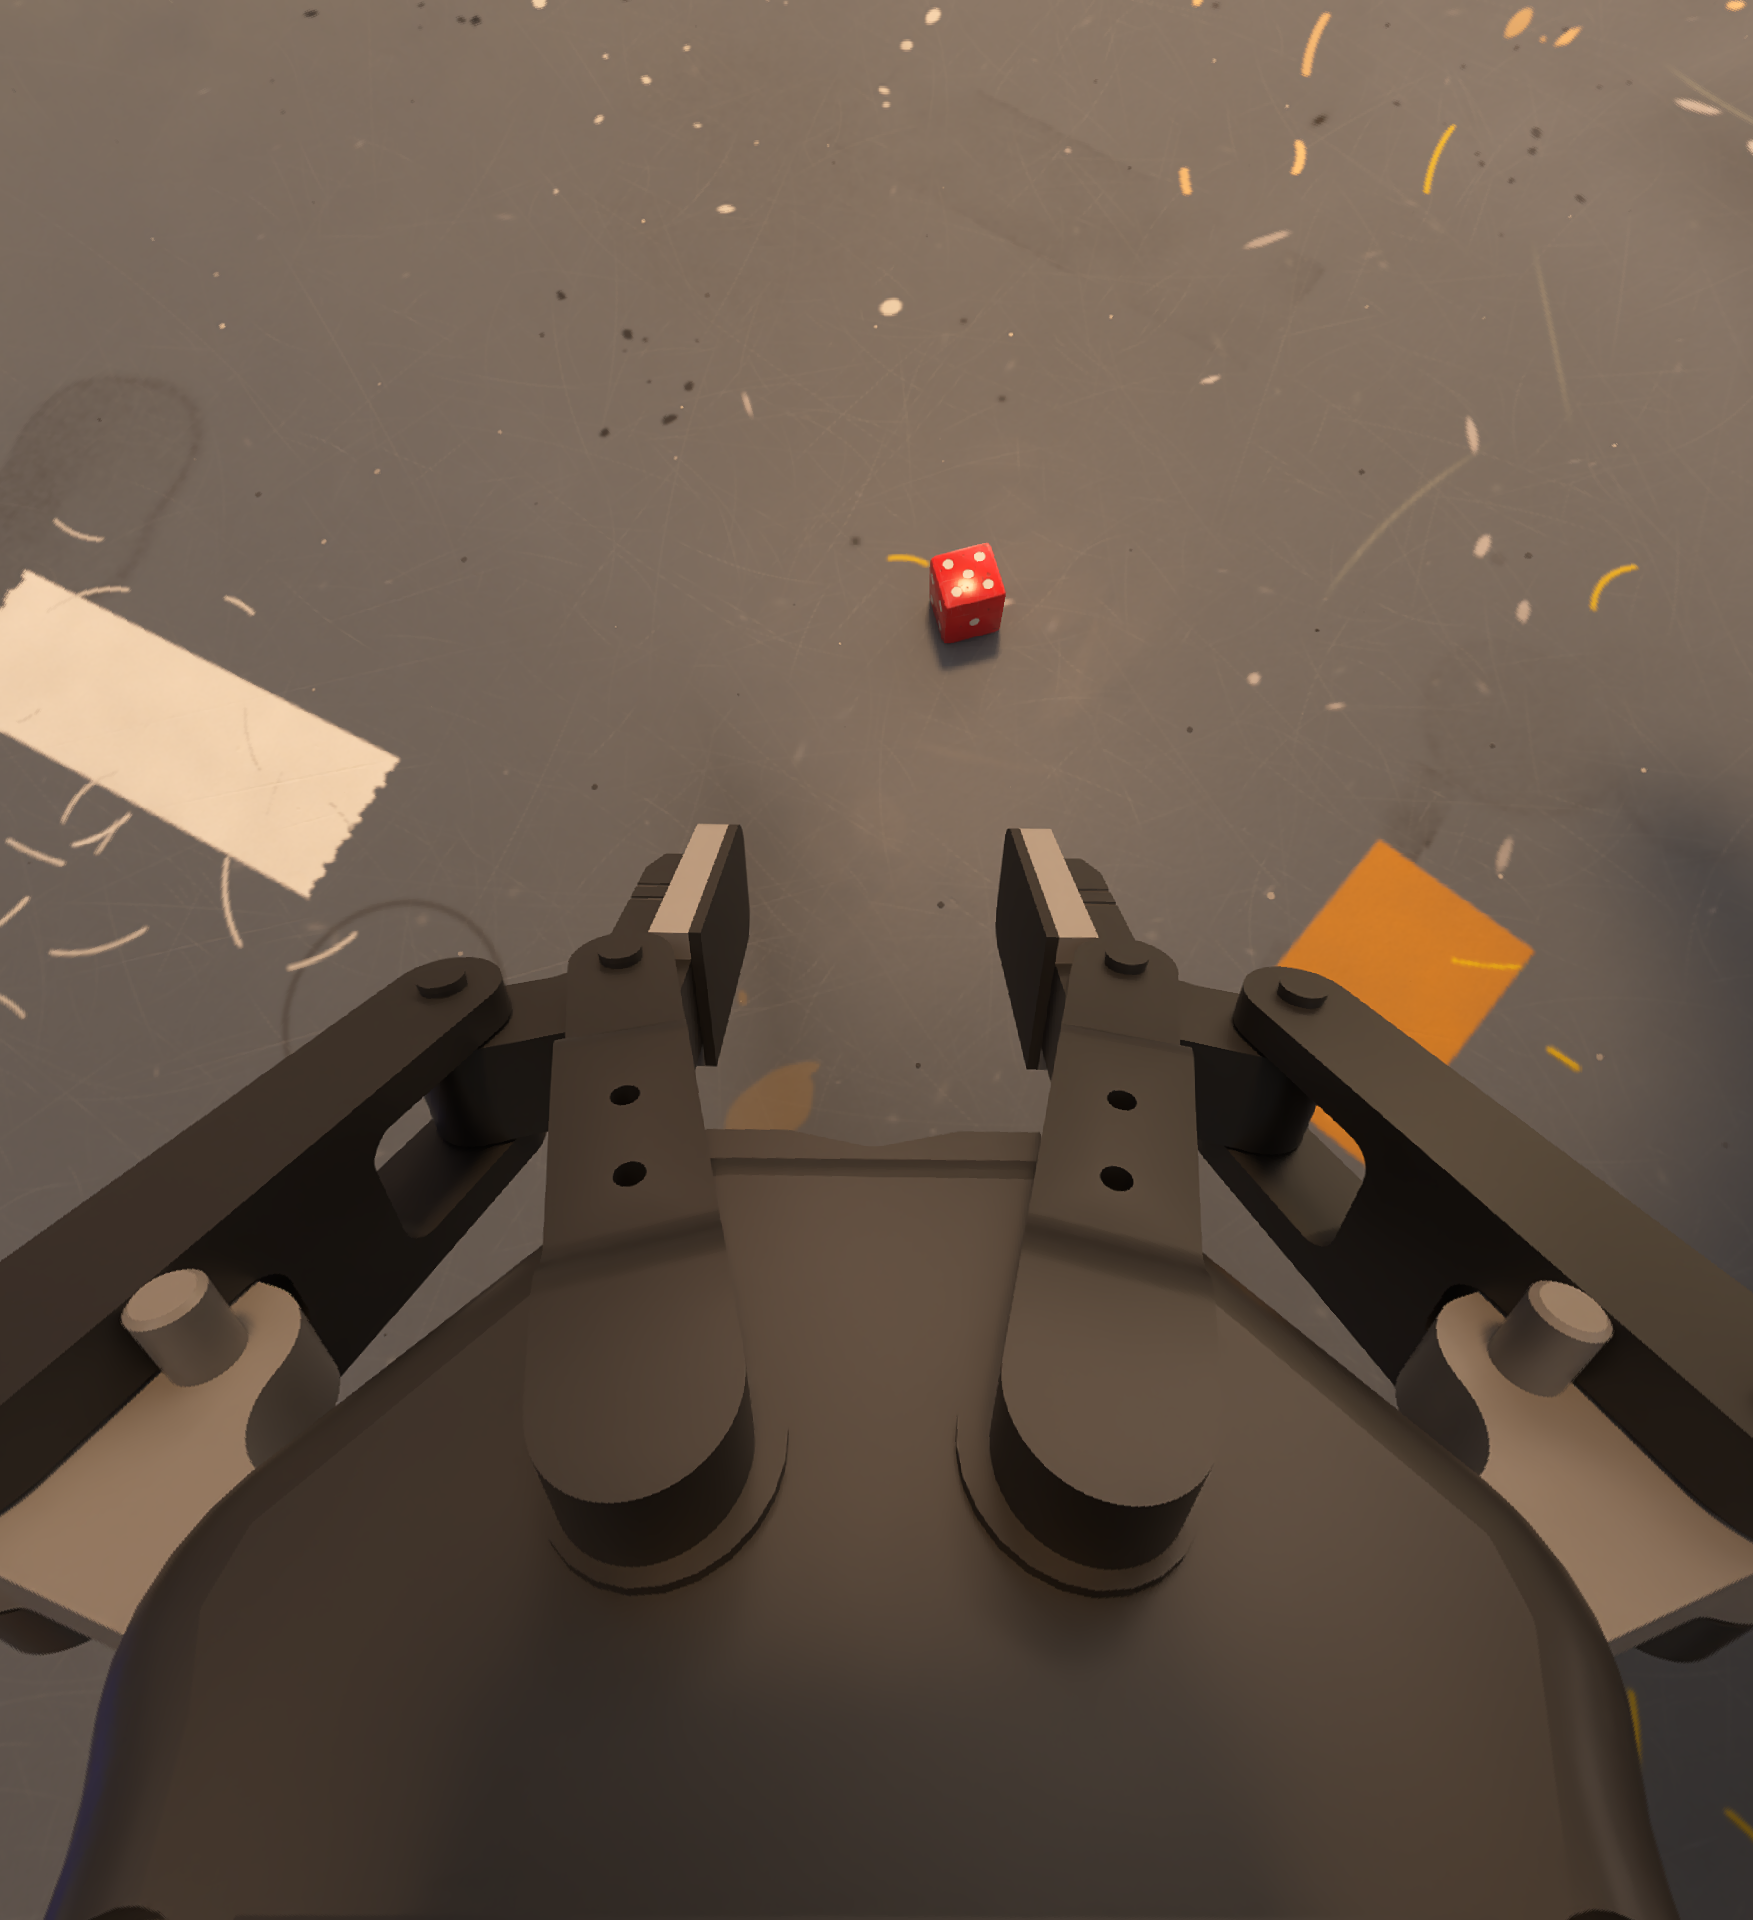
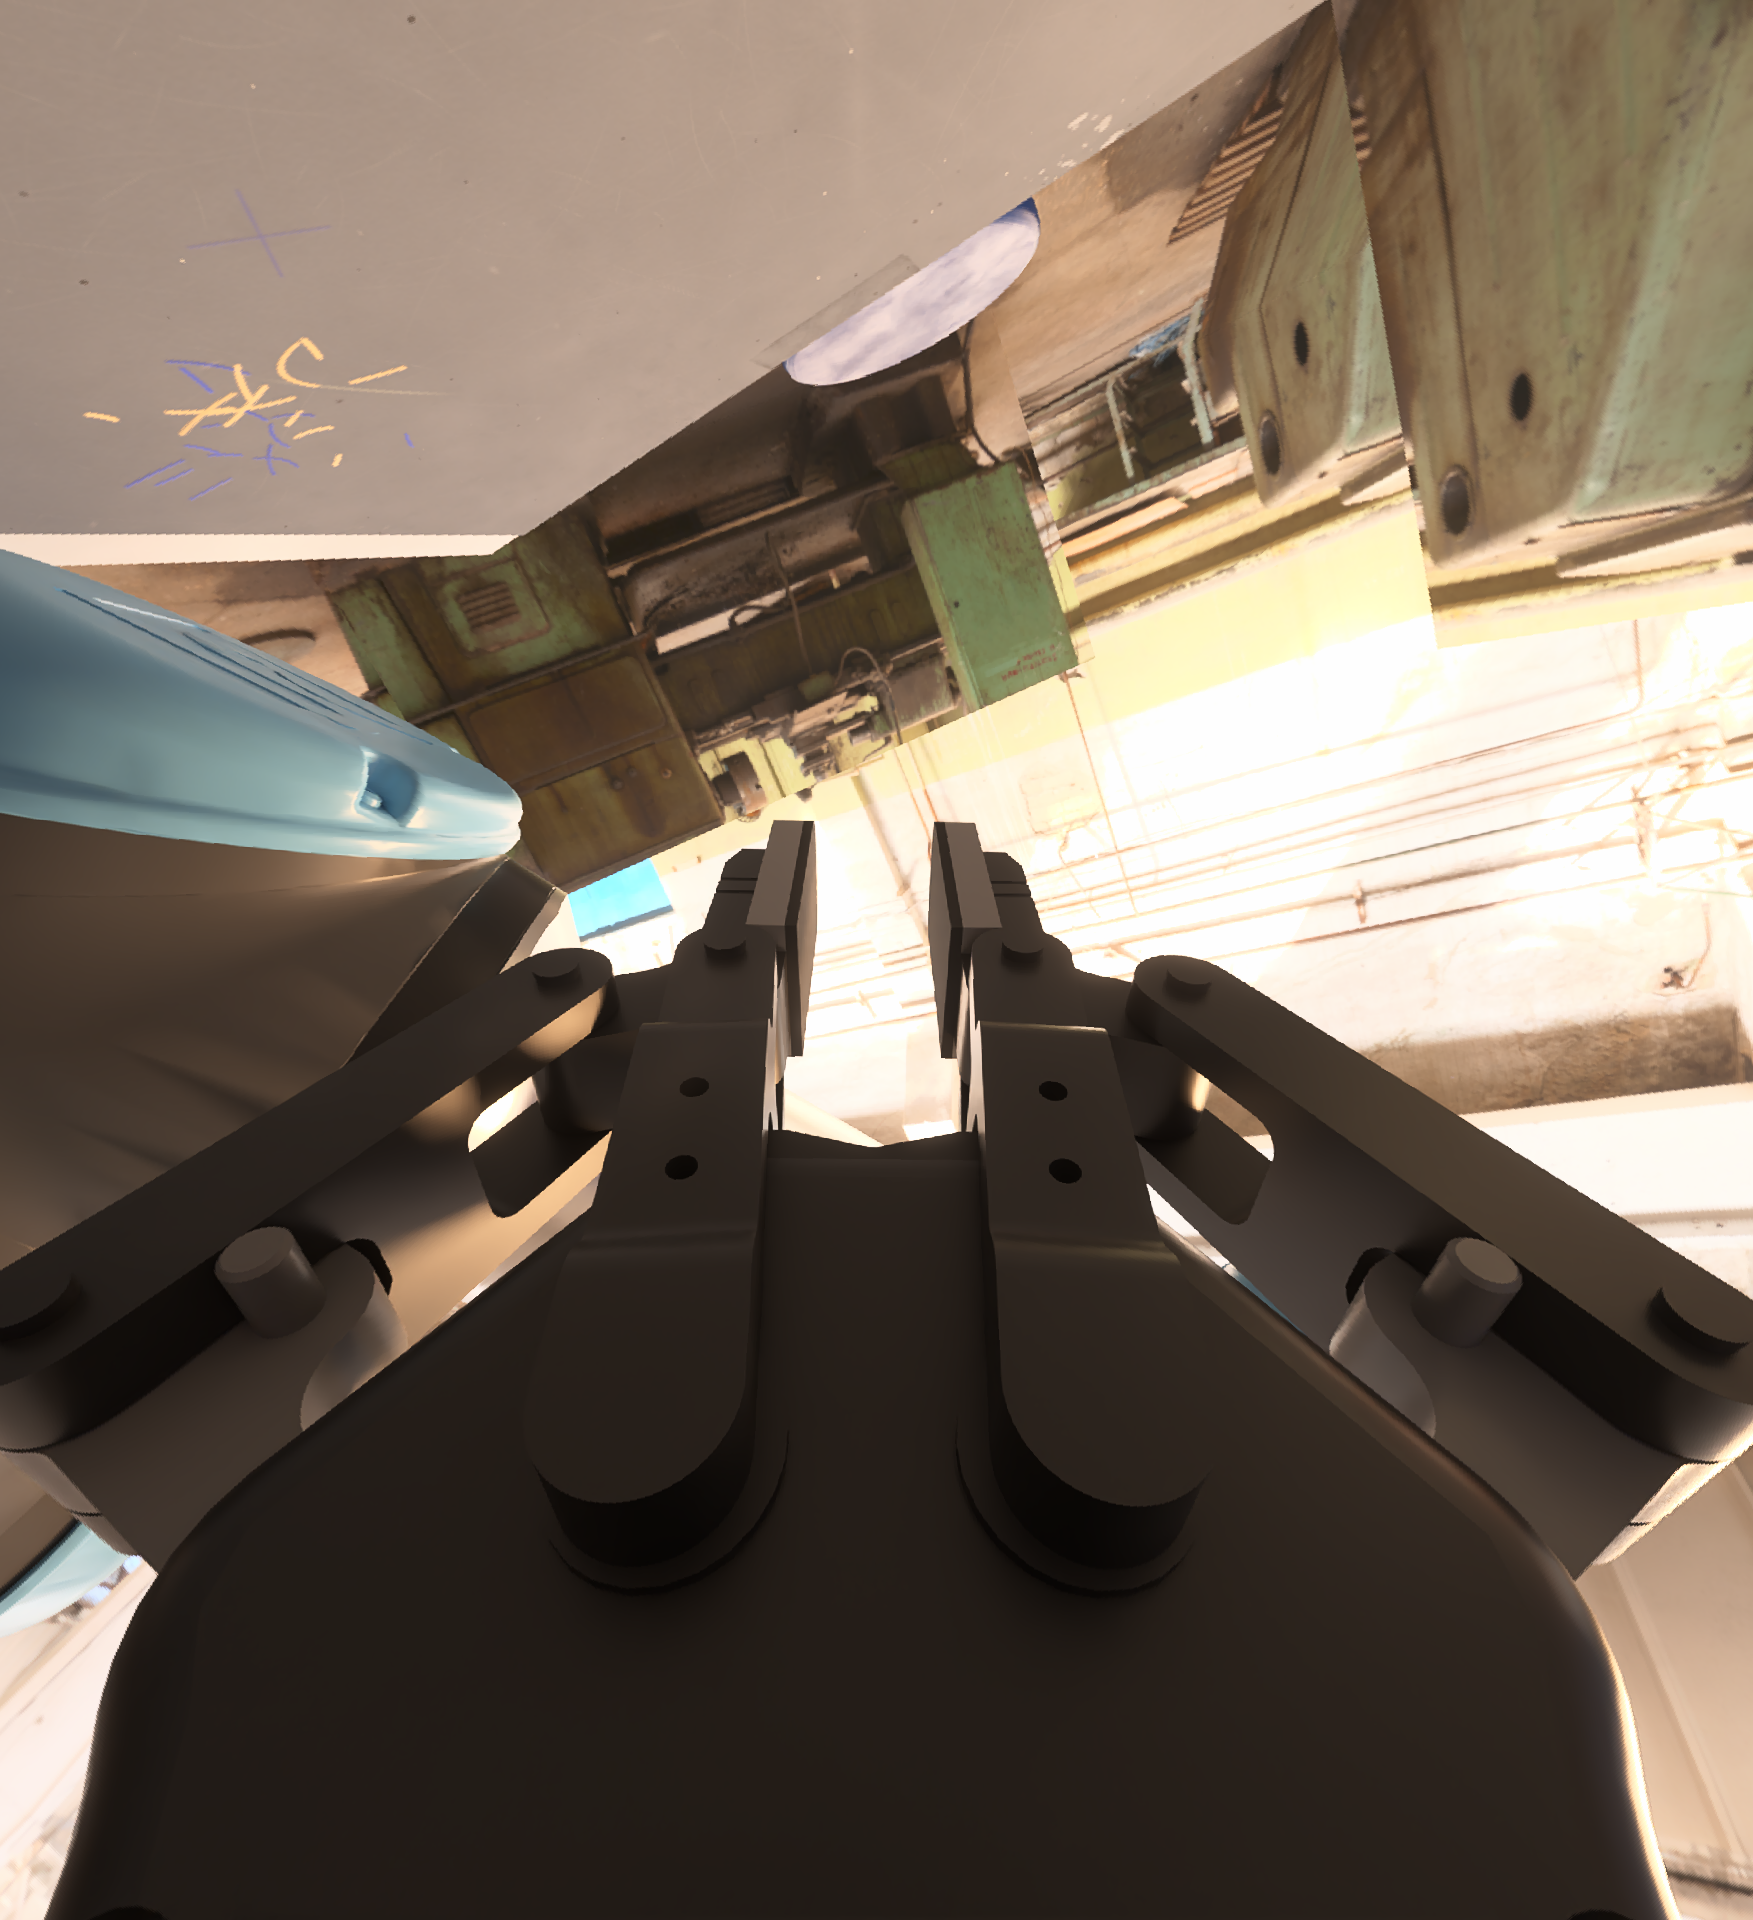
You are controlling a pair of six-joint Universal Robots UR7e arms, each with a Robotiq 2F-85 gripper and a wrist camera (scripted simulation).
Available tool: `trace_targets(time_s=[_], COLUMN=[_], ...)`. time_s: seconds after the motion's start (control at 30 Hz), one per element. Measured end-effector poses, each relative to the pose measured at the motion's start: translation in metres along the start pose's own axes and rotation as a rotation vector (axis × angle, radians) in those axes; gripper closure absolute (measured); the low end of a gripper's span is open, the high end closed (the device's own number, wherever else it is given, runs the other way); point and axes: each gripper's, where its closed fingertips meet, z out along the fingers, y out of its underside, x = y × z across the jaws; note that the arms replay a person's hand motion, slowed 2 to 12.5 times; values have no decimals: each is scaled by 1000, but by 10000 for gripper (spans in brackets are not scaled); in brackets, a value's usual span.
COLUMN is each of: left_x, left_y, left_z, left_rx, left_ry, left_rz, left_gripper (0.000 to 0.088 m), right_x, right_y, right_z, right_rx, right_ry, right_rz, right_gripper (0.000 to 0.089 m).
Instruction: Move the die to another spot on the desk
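A small red die (image 1: 966, 592) with white pips rests on the grey scuffed desk (image 1: 643, 312), in the middle of the left wrist view. My left gripper (image 1: 872, 883) hovers above the desk, short of the die and slightly to its left; its jaws stand wide apart and hold nothing. My right gripper (image 2: 872, 883) faces away from the desk, toward a workshop background; its jaws stand apart with a narrower gap and nothing is between them. The die does not show in the right wrist view.
A strip of pale tape (image 1: 165, 727) lies on the desk to the left. An orange patch (image 1: 1402, 945) lies to the right, close to my right finger. In the right wrist view, a blue and grey arm body (image 2: 124, 779) fills the left, and the desk's pale surface (image 2: 539, 208) the top.
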Motion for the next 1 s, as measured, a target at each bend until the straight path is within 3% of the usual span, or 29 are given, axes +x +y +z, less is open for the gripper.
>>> trace_targets(time_s=[1.0], left_x=[11], left_y=[-6], left_z=[5], left_rx=[15], left_ry=[29], left_rz=[-2], left_gripper=[430], right_x=[4], right_y=[-15], right_z=[10], right_rx=[50], right_ry=[-26], right_rz=[6], right_gripper=[697])
